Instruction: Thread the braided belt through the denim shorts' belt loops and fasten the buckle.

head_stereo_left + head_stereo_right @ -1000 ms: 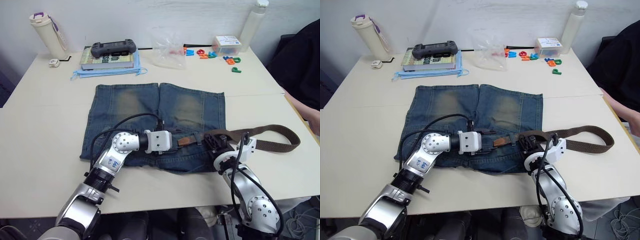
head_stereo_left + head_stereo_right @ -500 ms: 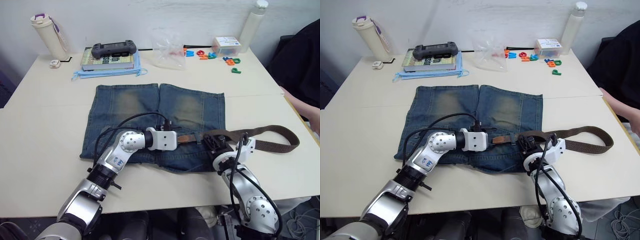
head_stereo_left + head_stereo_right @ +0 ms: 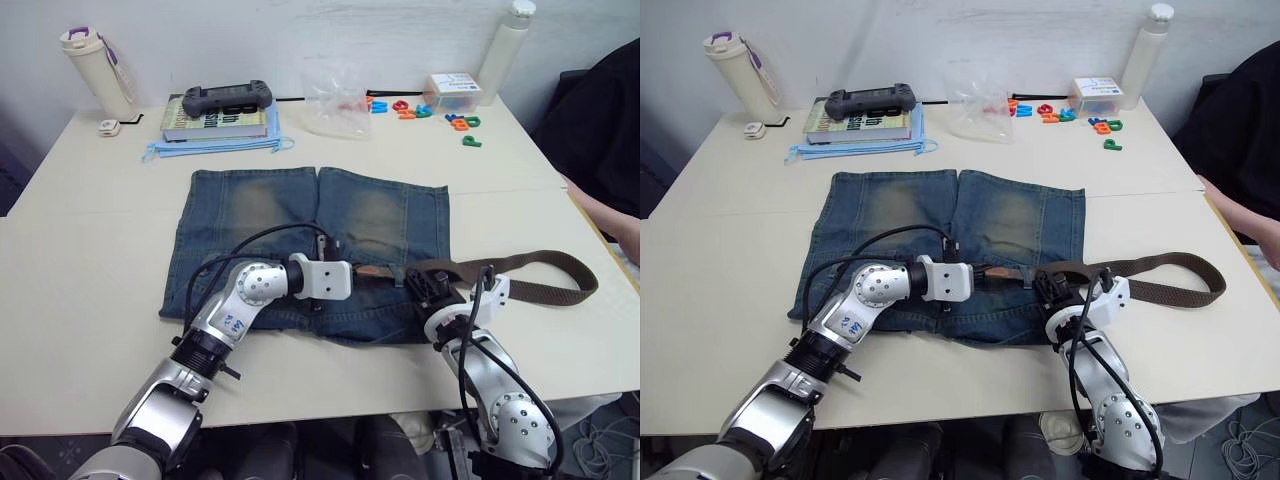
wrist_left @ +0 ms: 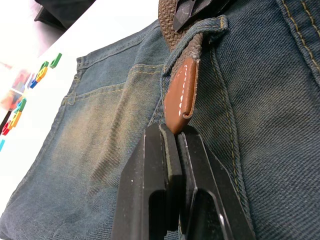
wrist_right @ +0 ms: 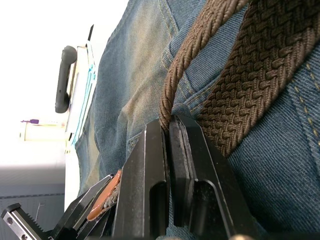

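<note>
Denim shorts [image 3: 315, 240] lie flat on the table [image 3: 80, 250], braided belt [image 3: 540, 290] trailing right.
Left end effector [image 4: 175, 137] clamps the tan belt tip; right end effector [image 5: 167, 125] pinches the belt's edge at the waistband.

The left gripper [image 3: 358, 272] has closed on the braided belt [image 3: 520, 262]'s tan tip at the waistband

both head eyes look forward and down over the table [image 3: 80, 250]; each wrist camera sits very close, apparently skimming the denim shorts [image 4: 100, 150], both sharing the braided belt [image 5: 250, 60].
</note>
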